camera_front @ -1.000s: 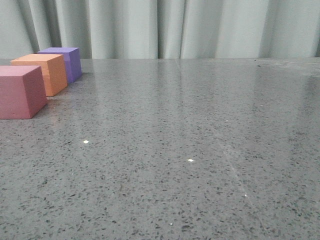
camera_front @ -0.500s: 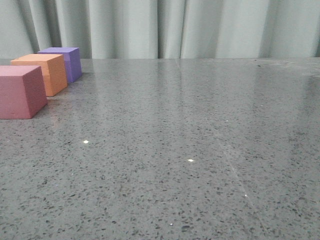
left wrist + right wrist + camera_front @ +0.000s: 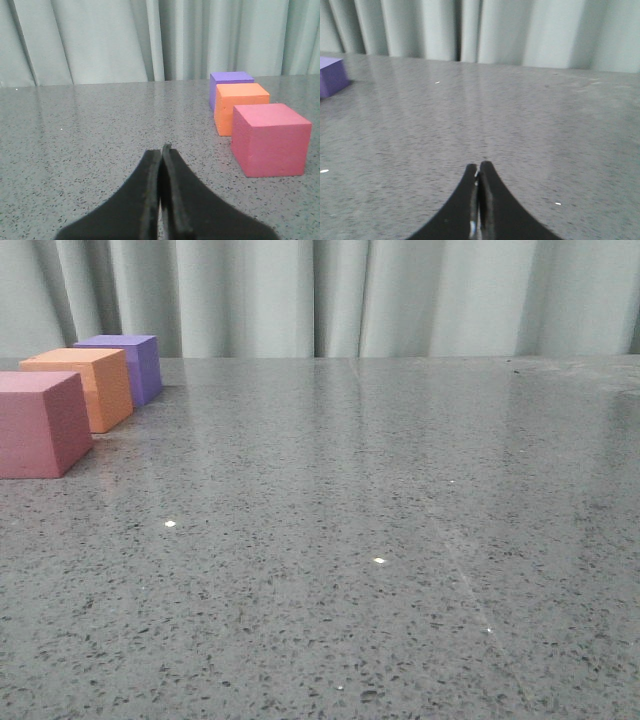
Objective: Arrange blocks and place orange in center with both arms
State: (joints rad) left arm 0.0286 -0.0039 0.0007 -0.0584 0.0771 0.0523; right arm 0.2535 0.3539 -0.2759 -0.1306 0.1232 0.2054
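Note:
Three cubes stand in a row at the table's far left in the front view: the pink cube (image 3: 38, 423) nearest, the orange cube (image 3: 88, 385) in the middle, the purple cube (image 3: 128, 364) farthest. They also show in the left wrist view: pink cube (image 3: 269, 139), orange cube (image 3: 239, 106), purple cube (image 3: 227, 84). My left gripper (image 3: 161, 149) is shut and empty, low over the table, apart from the pink cube. My right gripper (image 3: 479, 166) is shut and empty over bare table; only a corner of the purple cube (image 3: 331, 76) shows there. Neither gripper shows in the front view.
The grey speckled table (image 3: 380, 520) stretches to the right of the cubes. A pale pleated curtain (image 3: 330, 295) hangs behind the table's far edge.
The front view has shifted very slightly; the cubes stand in the same row as before.

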